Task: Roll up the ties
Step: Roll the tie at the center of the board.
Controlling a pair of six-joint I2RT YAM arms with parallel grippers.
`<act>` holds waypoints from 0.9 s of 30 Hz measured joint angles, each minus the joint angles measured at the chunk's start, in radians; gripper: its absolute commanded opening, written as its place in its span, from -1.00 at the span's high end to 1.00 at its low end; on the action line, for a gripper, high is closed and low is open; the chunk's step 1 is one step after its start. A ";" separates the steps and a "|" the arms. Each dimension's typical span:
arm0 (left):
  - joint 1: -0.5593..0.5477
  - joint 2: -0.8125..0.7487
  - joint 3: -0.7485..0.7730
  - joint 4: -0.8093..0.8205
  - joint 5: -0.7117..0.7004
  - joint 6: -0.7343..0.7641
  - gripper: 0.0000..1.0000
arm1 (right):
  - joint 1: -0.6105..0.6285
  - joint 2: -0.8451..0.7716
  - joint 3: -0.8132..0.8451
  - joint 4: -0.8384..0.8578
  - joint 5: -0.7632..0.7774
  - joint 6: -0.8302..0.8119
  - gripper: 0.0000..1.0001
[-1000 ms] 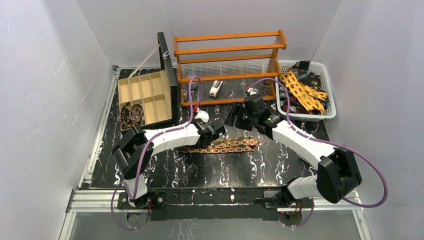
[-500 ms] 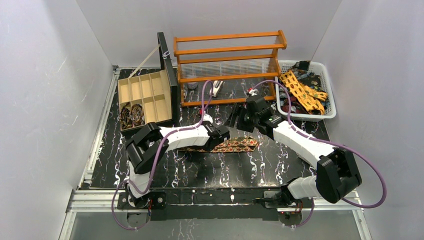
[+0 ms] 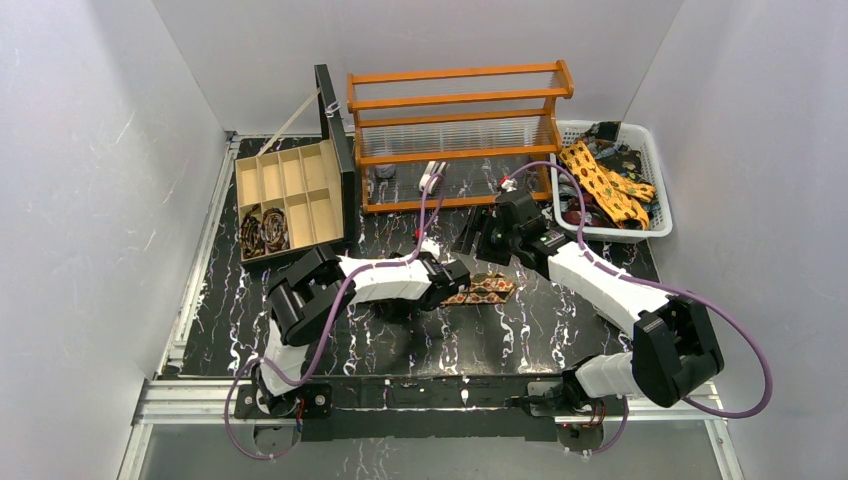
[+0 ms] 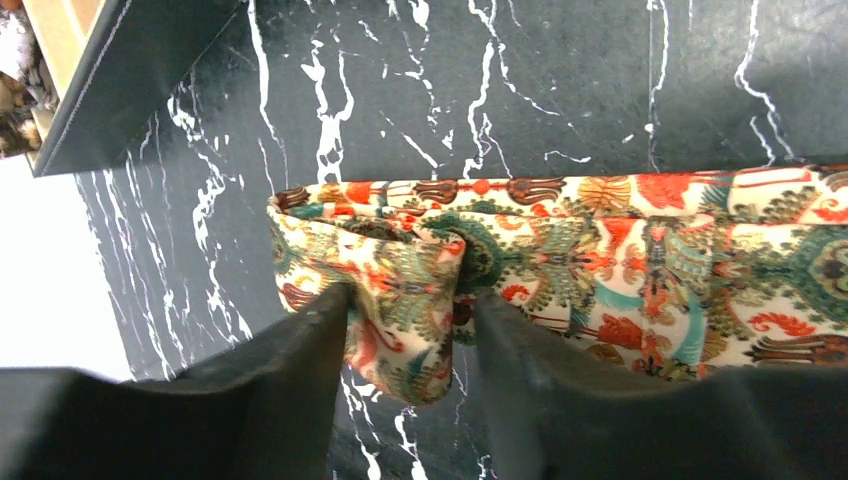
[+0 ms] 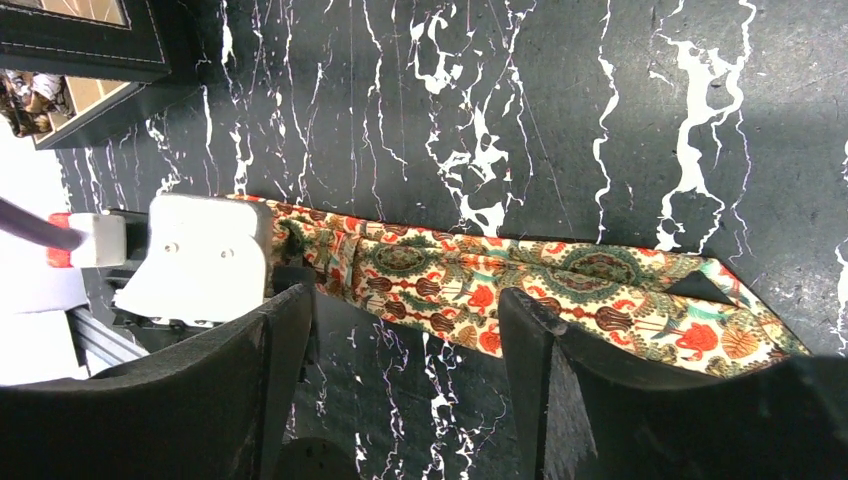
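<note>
Rolling: the tie (image 4: 600, 250) has one bunched turn at its left end and the rest is flat, so I judge the coil barely begun.
Place: middle of the tabletop (image 3: 560, 320) in the top view, pointed wide end to the right.
Long axis: left to right across the frame, nearly level.
Left fingers (image 4: 310, 370): around the bunched fold, one on each side, with cloth bulging between them; I cannot tell how firm the grip is, if they grip it at all.
Right fingers (image 5: 540, 380): spread wide and holding nothing; the flat strip crosses just beyond their tips.
Nearer arm: the left, already at the rolled end; the right is over mid-strip, clear of the cloth.
Coming move: as I judge it, the turn must travel rightward along the axis.
Fabric: thin, limp and smooth, printed red, teal and brown on cream; likely to slip and spring open.
Tabletop: hard black surface with white veins.
Elsewhere: coils (image 3: 262, 232) in the box (image 3: 300, 165), upper left; loose ties (image 3: 605, 185) in the basket (image 3: 660, 225), upper right.
</note>
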 measured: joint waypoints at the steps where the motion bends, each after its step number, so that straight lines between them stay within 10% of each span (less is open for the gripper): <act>1: 0.000 0.000 0.002 0.011 0.012 0.009 -0.25 | -0.001 0.000 0.000 0.001 -0.003 0.000 -0.57; 9: 0.001 -0.127 0.013 0.108 0.129 0.034 -0.51 | -0.022 0.000 0.000 0.006 -0.045 -0.007 -0.64; 16: 0.039 -0.552 -0.164 0.256 0.237 0.006 -0.60 | -0.029 0.039 -0.004 0.115 -0.229 -0.084 -0.53; 27: 0.459 -0.969 -0.575 0.356 0.507 -0.043 -0.68 | 0.141 0.367 0.224 0.163 -0.326 -0.130 0.13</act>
